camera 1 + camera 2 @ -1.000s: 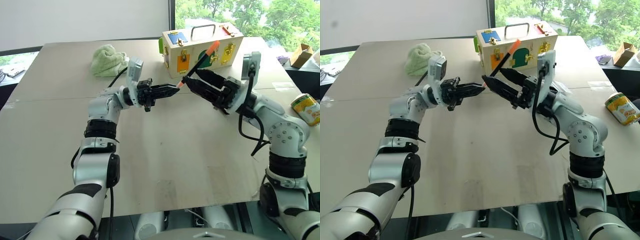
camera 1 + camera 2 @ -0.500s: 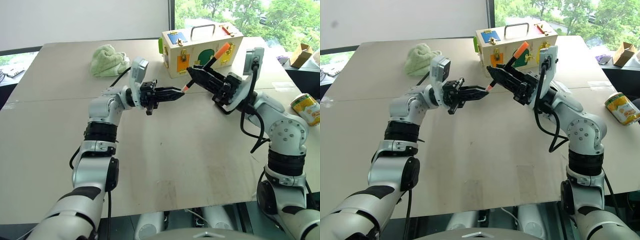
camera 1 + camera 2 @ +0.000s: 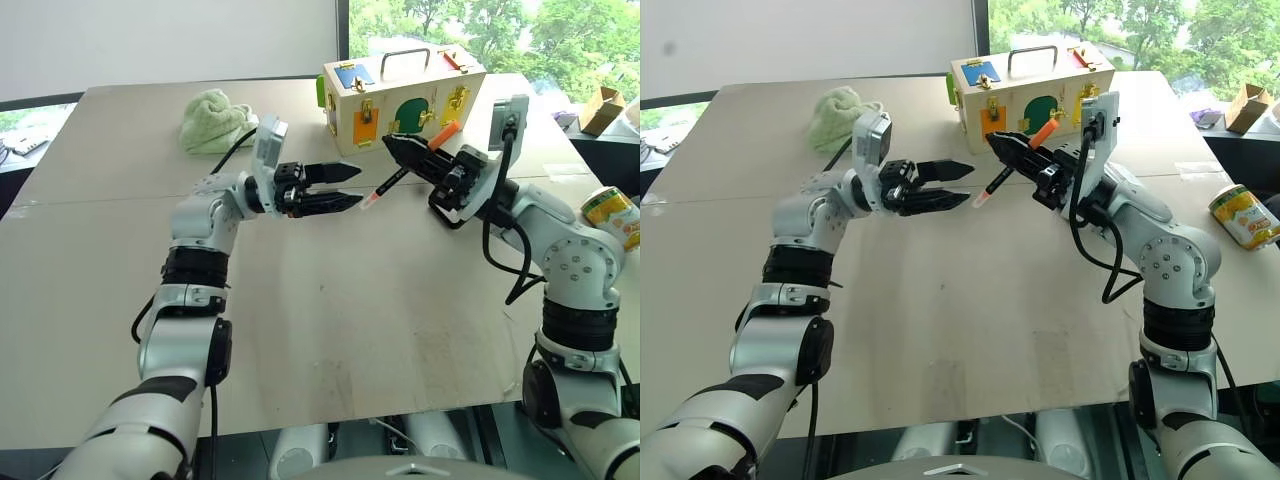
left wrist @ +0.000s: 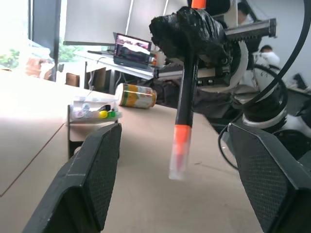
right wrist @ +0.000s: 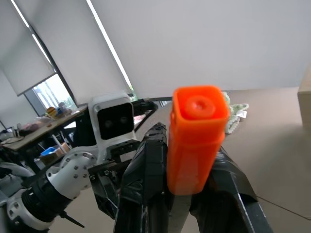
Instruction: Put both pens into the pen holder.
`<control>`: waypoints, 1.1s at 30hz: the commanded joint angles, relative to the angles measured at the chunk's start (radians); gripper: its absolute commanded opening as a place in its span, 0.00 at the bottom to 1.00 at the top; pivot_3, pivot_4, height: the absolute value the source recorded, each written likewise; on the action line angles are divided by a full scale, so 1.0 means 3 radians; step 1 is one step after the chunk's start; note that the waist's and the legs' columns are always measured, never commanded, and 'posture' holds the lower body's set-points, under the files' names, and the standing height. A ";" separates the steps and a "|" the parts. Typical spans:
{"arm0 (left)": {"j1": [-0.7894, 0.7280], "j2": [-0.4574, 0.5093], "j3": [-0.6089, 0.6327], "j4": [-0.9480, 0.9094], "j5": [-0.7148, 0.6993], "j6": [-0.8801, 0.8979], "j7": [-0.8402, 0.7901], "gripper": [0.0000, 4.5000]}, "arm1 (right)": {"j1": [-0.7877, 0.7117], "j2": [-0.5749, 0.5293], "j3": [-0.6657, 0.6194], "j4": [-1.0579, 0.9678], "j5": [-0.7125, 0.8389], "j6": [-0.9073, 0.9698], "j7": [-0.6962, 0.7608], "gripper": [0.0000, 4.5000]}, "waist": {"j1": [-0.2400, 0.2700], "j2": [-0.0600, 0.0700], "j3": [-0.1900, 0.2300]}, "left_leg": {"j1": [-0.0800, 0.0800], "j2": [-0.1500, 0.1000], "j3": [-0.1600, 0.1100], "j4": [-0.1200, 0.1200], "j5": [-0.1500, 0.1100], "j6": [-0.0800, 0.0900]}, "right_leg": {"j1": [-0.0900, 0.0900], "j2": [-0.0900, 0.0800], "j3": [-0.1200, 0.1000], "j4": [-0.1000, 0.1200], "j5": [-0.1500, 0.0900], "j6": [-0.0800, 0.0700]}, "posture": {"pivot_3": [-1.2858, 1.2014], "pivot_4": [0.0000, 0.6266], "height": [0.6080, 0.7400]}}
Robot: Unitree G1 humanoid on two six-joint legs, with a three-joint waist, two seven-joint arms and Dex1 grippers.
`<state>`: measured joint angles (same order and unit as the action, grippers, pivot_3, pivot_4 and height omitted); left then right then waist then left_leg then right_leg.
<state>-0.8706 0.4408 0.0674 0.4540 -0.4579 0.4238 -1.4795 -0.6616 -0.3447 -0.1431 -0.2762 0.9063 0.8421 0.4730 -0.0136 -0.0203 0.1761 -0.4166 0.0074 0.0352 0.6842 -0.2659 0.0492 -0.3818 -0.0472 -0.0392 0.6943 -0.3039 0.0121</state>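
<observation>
One orange-capped pen (image 3: 405, 171) is held slanted above the desk (image 3: 350, 300) middle by the clenched right gripper (image 3: 408, 152), the left gripper (image 3: 348, 186) spread beside its tip, and could be dropped if the grip slips.

My right gripper (image 3: 402, 146) pinches the orange-capped pen (image 3: 405, 167), slanted over the table (clear tip lowest). The pen holder (image 4: 92, 112), seemingly holding coloured markers, stands beyond on the tabletop.
</observation>
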 commanded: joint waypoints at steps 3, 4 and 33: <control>0.0229 0.0170 -0.0099 -0.0780 0.0175 -0.0149 0.0407 0.81 | -0.0019 -0.0649 0.0259 -0.0079 -0.0797 -0.0503 0.0351 0.00 | 0.0018 0.0003 0.0002 | -0.0001 0.0000 0.0000 0.0000 0.0000 0.0001 | 0.0000 -0.0002 0.0000 -0.0002 0.0000 0.0000 | 0.52 0.24 1.00; 0.0307 0.0204 -0.0138 -0.1001 0.0187 -0.0074 0.0497 0.81 | -0.0032 -0.0852 0.0380 -0.0057 -0.1057 -0.0684 0.0463 0.00 | 0.0022 0.0003 0.0002 | -0.0001 -0.0001 0.0000 0.0000 -0.0001 0.0001 | 0.0000 -0.0003 -0.0001 -0.0002 0.0000 0.0000 | 0.52 0.24 1.00; 0.0783 0.0608 -0.0134 -0.2704 -0.0433 0.1071 0.1614 0.81 | -0.0314 -0.1391 0.0832 0.1092 -0.2846 -0.2166 0.1116 0.00 | 0.0007 0.0006 0.0004 | 0.0001 0.0002 0.0001 -0.0001 0.0000 -0.0001 | 0.0003 -0.0002 -0.0001 -0.0006 0.0000 0.0000 | 0.52 0.24 1.00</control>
<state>-0.6321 0.6109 0.0095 -0.3143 -0.5649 0.7551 -0.9983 -0.7383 -0.7646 0.1129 0.0500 0.0740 0.2277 0.8193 -0.0114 -0.0185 0.1774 -0.4163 0.0080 0.0354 0.6840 -0.2657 0.0490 -0.3808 -0.0478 -0.0394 0.6925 -0.3040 0.0121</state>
